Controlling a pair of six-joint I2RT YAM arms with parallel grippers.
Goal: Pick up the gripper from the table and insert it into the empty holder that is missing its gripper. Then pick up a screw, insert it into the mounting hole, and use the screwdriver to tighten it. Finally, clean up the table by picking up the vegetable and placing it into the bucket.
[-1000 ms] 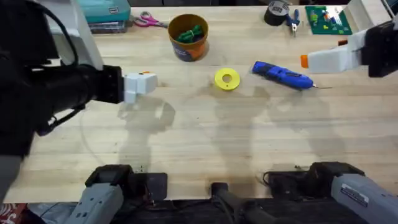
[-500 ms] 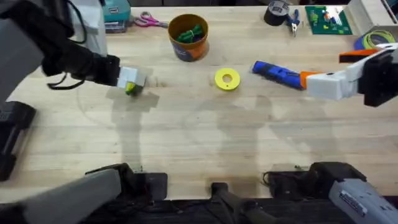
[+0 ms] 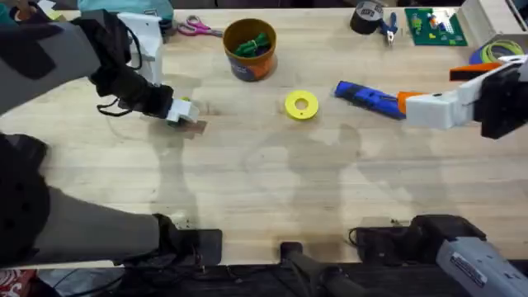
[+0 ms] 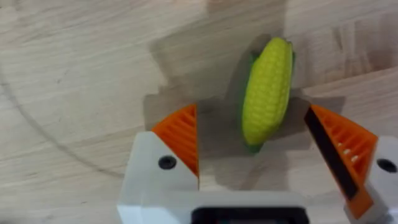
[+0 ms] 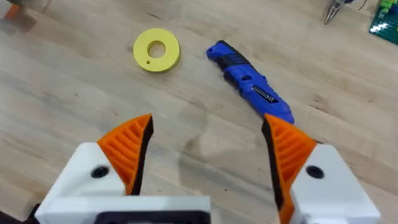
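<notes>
Between the left end effector's [image 4: 252,155] wide-open orange pads sits the vegetable [image 4: 267,90], a toy corn lying on the counter [image 3: 272,190], well left of the bucket [image 3: 249,48]. Looks light, hard, rounded, probably slippery; I'd pinch mid-body. Right end effector [image 5: 208,152] gapes empty near the screwdriver [image 5: 249,84].

Bench [image 3: 272,190] mid/front: open wood, free passage. Far side obstacles: bucket [image 3: 250,48], yellow disc [image 3: 301,105], screwdriver [image 3: 369,97] just beside right pincer [image 3: 404,103]. Left pincer [image 4: 267,149] spread wide, vegetable [image 4: 267,90] between its pads, untouched.
</notes>
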